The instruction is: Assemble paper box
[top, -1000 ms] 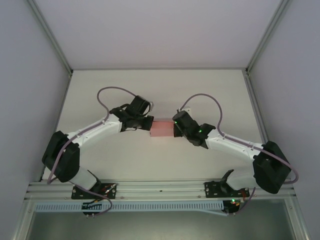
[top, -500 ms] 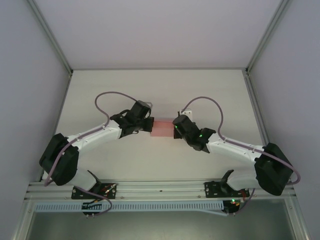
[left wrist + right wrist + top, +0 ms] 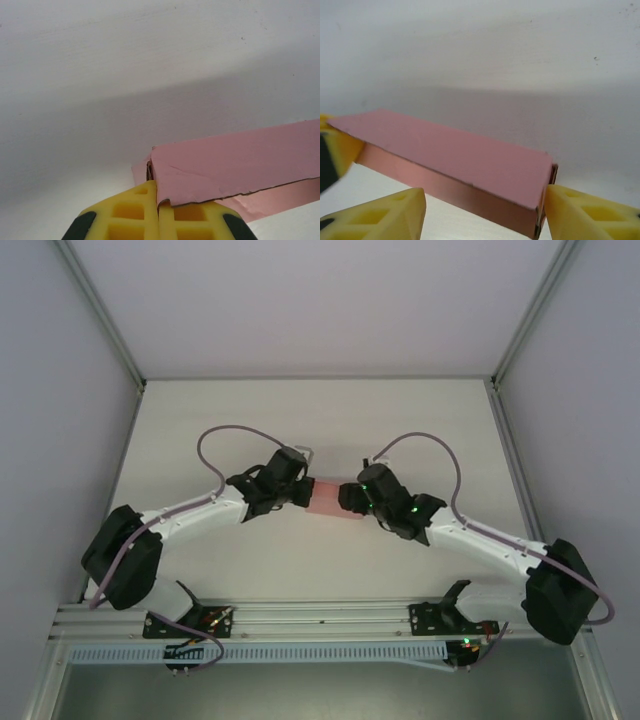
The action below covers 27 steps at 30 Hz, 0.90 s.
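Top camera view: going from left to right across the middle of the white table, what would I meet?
The black left gripper, then the flat pink paper box, then the black right gripper.

Paper box [image 3: 450,152] plain pink; left gripper [image 3: 158,196], right gripper [image 3: 485,194] black with yellow finger pads; table [image 3: 300,410] white; cable [image 3: 235,427] purple.

The paper box [image 3: 450,155] is matt pink card; the table [image 3: 300,420] is smooth matt white.
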### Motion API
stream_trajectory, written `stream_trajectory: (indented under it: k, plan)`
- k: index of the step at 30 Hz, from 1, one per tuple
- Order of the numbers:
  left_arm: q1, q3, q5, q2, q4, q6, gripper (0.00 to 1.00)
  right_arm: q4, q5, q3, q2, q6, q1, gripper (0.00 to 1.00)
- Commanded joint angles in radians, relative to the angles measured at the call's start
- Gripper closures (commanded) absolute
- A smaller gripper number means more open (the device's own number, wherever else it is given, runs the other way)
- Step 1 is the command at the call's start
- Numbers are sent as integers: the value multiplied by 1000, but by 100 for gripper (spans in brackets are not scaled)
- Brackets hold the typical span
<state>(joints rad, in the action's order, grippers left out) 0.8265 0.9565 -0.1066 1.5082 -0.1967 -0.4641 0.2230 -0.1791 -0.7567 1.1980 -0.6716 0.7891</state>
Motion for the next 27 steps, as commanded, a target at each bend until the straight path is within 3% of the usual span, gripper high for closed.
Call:
stream_trajectory:
  k: [1, 6, 8, 17, 24, 27]
  plan:
    - [25, -29, 58, 65, -201, 20, 100, 19, 98, -6, -66, -41, -65, 35]
    - [28, -29, 33, 52, -202, 20, 100, 31, 66, 14, -119, -56, -100, 34]
    - [28, -28, 32, 52, -200, 20, 100, 36, 72, 17, -108, -70, -124, 42]
    - [34, -38, 12, 14, -186, 53, 99, 49, 206, 82, 12, -127, -147, 58]
    - [36, -18, 38, -16, -194, 98, 81, 36, 186, 193, 6, -183, -148, 64]
    - [39, 2, 85, -55, -231, 130, 65, 32, 183, 197, 11, -190, -147, 65]
